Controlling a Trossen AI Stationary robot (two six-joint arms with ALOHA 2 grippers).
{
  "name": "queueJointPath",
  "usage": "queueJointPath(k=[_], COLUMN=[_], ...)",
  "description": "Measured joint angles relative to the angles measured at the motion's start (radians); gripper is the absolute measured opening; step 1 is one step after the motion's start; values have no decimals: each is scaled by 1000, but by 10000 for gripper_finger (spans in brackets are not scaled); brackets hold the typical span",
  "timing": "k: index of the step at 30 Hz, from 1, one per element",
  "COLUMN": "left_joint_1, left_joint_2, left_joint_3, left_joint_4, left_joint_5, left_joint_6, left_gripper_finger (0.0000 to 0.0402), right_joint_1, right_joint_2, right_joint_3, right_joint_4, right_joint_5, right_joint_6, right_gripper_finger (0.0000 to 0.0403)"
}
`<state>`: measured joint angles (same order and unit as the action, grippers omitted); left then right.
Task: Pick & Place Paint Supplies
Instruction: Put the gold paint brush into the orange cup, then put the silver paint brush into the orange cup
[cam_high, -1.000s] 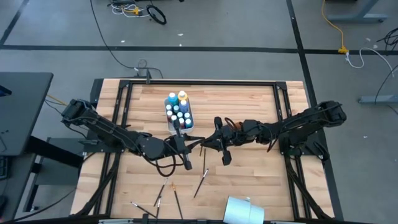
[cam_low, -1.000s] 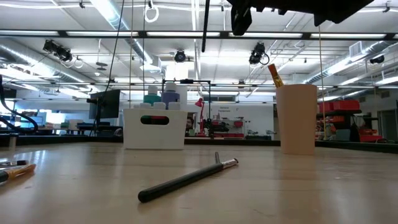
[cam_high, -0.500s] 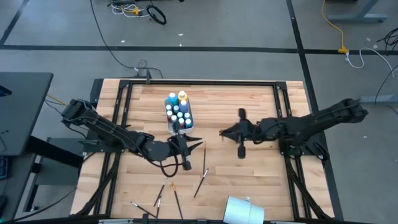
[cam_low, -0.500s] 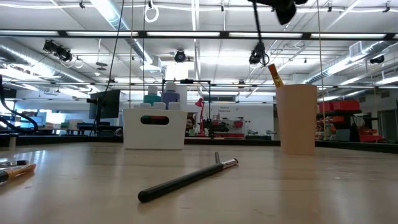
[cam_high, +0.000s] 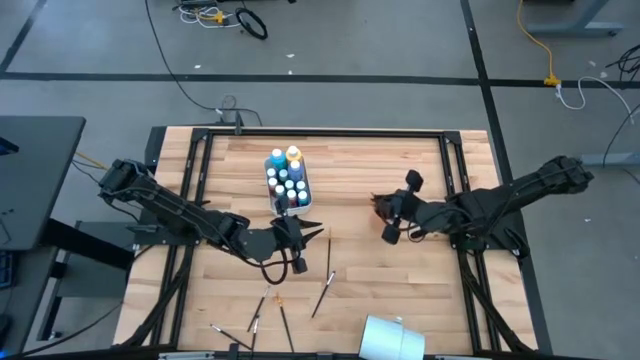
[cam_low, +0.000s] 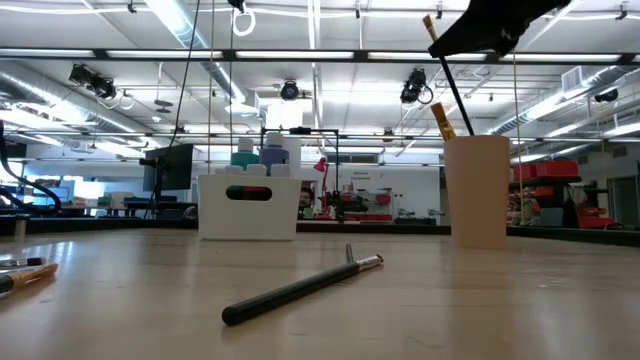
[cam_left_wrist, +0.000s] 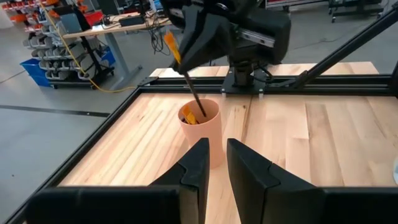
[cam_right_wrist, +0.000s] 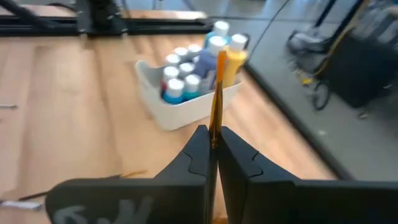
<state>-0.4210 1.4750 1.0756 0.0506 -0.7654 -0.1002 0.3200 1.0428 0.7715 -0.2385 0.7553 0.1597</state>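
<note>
My right gripper (cam_high: 386, 213) is over the peach cup (cam_left_wrist: 200, 134), which stands right of the table's middle, and it is shut on a brush (cam_low: 455, 95) with orange bristles. The brush's dark end (cam_left_wrist: 200, 111) reaches into the cup beside another brush. My left gripper (cam_high: 312, 240) hovers near the table's middle, fingers a narrow gap apart and holding nothing. The white tray (cam_high: 290, 200) of paint bottles (cam_right_wrist: 186, 74) stands just beyond it. Several brushes lie flat on the wood, one (cam_high: 328, 255) beside my left gripper. My right gripper pinches the brush just below its orange bristles (cam_right_wrist: 217, 118) between its two fingers, close to the upper end (cam_low: 428, 20). The fingers lie across the shaft, coming from the table's right side. The brush is lifted clear and tilted, with its dark lower end inside the cup's mouth.
More brushes (cam_high: 320, 295) (cam_high: 255, 312) lie toward the near edge, and one (cam_low: 300, 285) shows close in the low view. A white container (cam_high: 385, 338) lies at the near edge. A black frame (cam_high: 330, 130) borders the tabletop.
My right gripper has moved from the table's middle, beside my left gripper, toward the right edge, carrying the brush. It has turned so the brush now stands tilted over the cup, dark end inside it.
</note>
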Motion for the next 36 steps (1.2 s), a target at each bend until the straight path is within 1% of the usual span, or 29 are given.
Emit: queueJointPath(k=[4,7,9,12,16,21,24,27,29,33,36], left_joint_1=[0,0,0,0,0,0,0,0,0,0,-11], left_joint_2=[0,0,0,0,0,0,-1,-1,-1,-1,-1], left_joint_3=[0,0,0,0,0,0,1,1,1,1,1], left_joint_4=[0,0,-3,-17,-19,-20,-58,-143,-218,-390,-509], left_joint_5=[0,0,9,44,52,52,63,109,173,327,428], left_joint_6=[-2,-22,-39,-53,-54,-55,-95,-167,-256,-531,-712], left_gripper_finger=[66,66,66,66,66,66,66,66,66,66,66], right_joint_1=[-21,-37,-45,-57,-76,-97,-107,-110,-109,-109,-109], right_joint_2=[3,3,3,3,4,4,4,4,3,3,2], right_joint_3=[-31,-83,-116,-154,-188,-197,-197,-197,-197,-197,-197], right_joint_4=[-9,-12,-15,-14,-22,-18,-13,13,60,220,388], right_joint_5=[-56,-89,-132,-189,-255,-239,-238,-216,-205,-219,-279], right_joint_6=[41,38,20,16,27,34,31,-15,-48,-121,-202], right_gripper_finger=[16,17,19,29,49,67,74,80,83,83,81])
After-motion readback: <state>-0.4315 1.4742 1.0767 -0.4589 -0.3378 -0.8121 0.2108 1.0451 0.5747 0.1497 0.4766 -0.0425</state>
